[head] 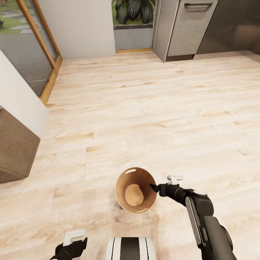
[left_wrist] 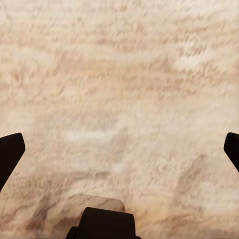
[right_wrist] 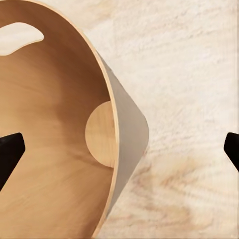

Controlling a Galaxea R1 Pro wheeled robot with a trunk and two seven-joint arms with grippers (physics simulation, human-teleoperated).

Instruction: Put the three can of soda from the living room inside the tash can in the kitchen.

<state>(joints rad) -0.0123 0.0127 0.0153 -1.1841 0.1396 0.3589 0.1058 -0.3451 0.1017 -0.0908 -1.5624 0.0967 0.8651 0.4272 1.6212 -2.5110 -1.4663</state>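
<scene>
On the floor: pale wood planks (head: 144, 108), grain blurred in the left wrist view.
Tash can (head: 135, 195): one, round, tapered, glossy copper-brown inside, standing just ahead of the robot's base.
Right wrist view: adds the bin's grey outer wall (right_wrist: 127, 144).
Right gripper (head: 154, 187): at the bin's rim, fingers spread wide, holding nothing.
Left gripper (left_wrist: 119, 149): low over bare floor, fingers likewise apart.
Cabinets (head: 191, 29): grey, far right.

Both arms are dark grey to black with rounded, glossy segments. A white bracket sits by each hand: right hand (head: 153, 187), left hand (head: 74, 247). The trunk (head: 130, 248) at bottom centre is white with black stripes.
</scene>
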